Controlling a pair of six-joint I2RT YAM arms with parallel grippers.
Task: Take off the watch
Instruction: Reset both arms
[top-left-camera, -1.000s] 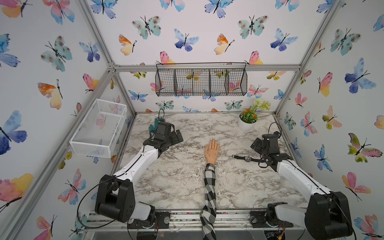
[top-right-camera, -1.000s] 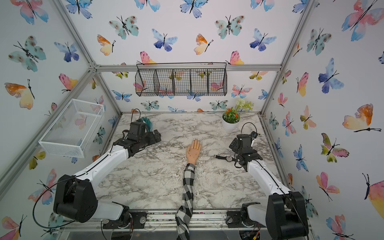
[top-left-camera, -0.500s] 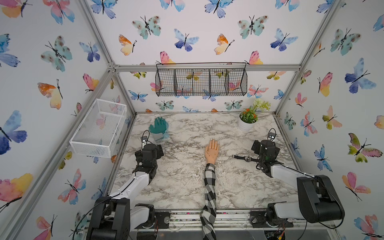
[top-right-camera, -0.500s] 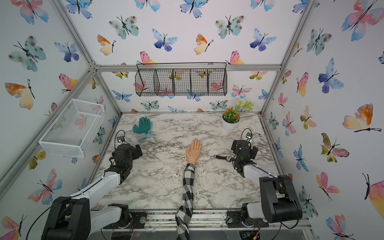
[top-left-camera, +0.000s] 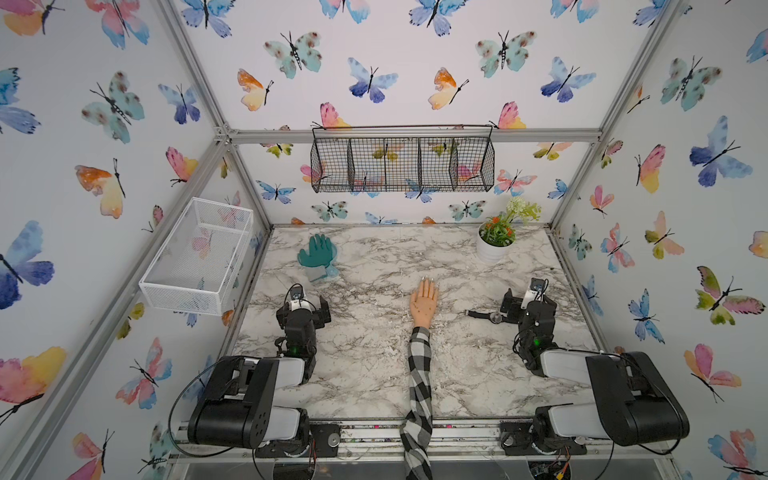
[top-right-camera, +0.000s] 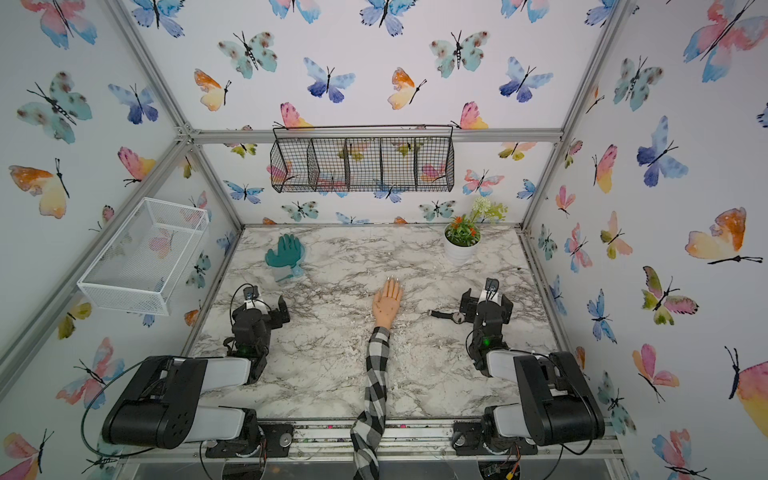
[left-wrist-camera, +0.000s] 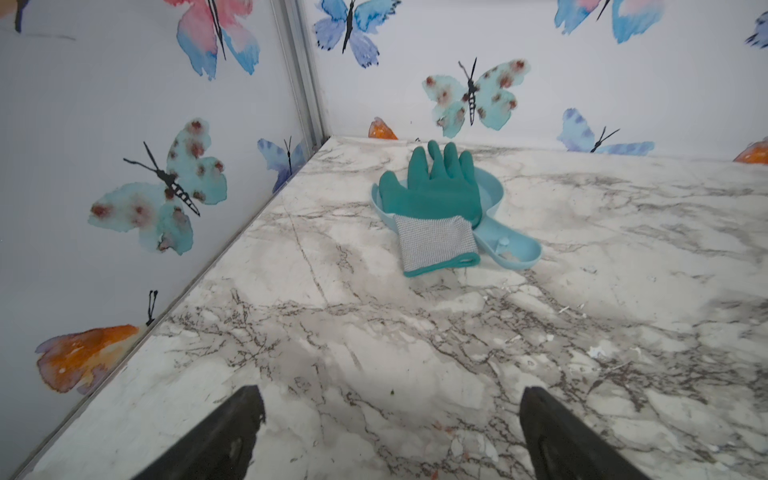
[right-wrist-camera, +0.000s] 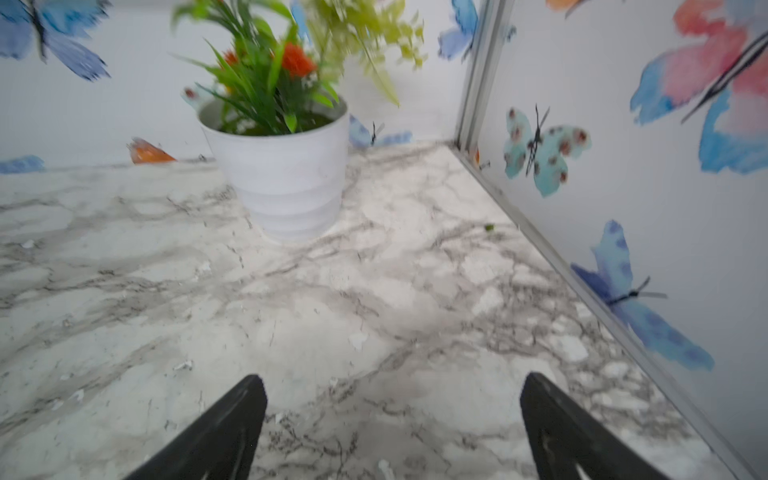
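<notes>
The watch (top-left-camera: 493, 318) (top-right-camera: 456, 316), black with a round silvery-edged case, lies flat on the marble table, off the wrist and to the right of the mannequin hand (top-left-camera: 424, 301) (top-right-camera: 387, 304). That hand lies palm up at the end of a black-and-white plaid sleeve (top-left-camera: 419, 374). My right gripper (top-left-camera: 524, 302) (right-wrist-camera: 392, 399) stands open just right of the watch, with nothing between its fingers; its wrist view does not show the watch. At the table's left, well away from the hand, my left gripper (top-left-camera: 306, 309) (left-wrist-camera: 390, 409) is open and empty.
A teal glove (top-left-camera: 318, 249) (left-wrist-camera: 436, 187) rests on a light blue scoop at the back left. A white plant pot (top-left-camera: 492, 251) (right-wrist-camera: 282, 178) stands back right. A white wire basket (top-left-camera: 199, 253) hangs on the left wall, a black one (top-left-camera: 403, 160) on the back wall.
Both arms have folded back toward the front of the table. The left gripper has withdrawn from the glove area. The watch has stayed where it lay.
</notes>
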